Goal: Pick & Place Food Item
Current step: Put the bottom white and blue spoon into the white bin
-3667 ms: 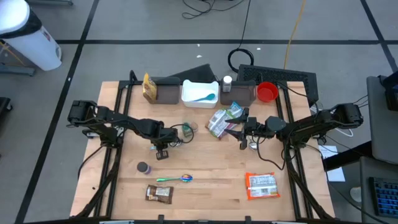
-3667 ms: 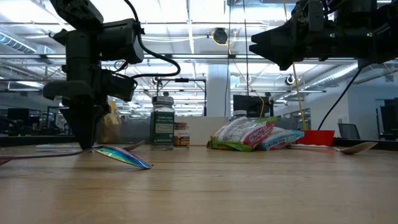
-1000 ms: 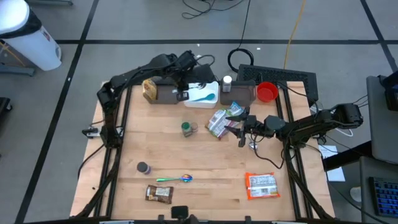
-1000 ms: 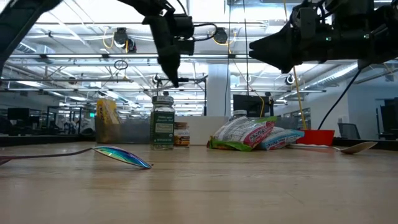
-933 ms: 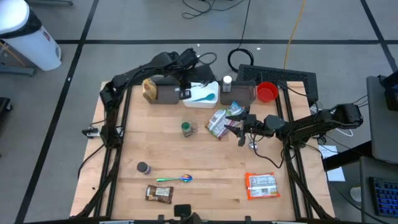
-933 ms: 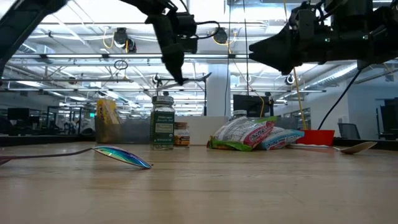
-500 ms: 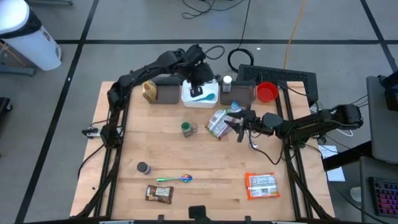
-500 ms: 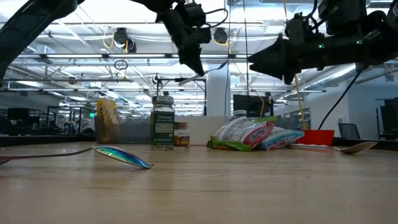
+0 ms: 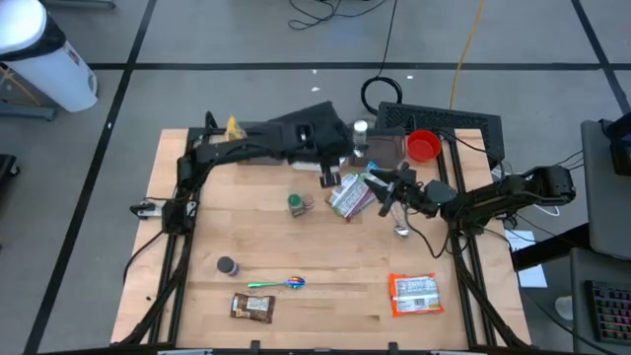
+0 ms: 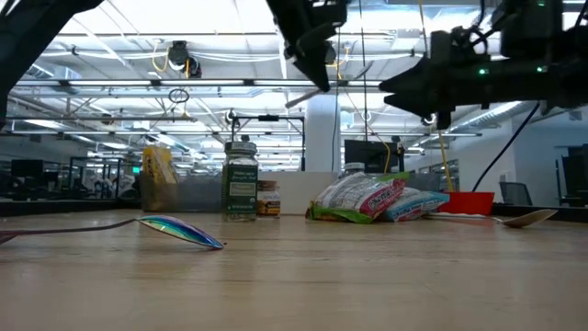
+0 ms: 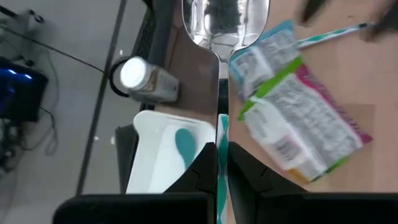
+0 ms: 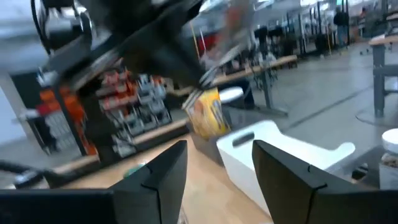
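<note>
With the left gripper [image 9: 329,176] clamped on a thin spoon [image 11: 225,22] above the snack packets [image 9: 350,195] near the worktop's back edge, and the right gripper [image 9: 383,193] parted and empty beside them, the arms could collide or the spoon could slip.

Left tool [image 9: 328,177] raised, fingers clamped, right tool [image 9: 378,189] raised, fingers parted
</note>
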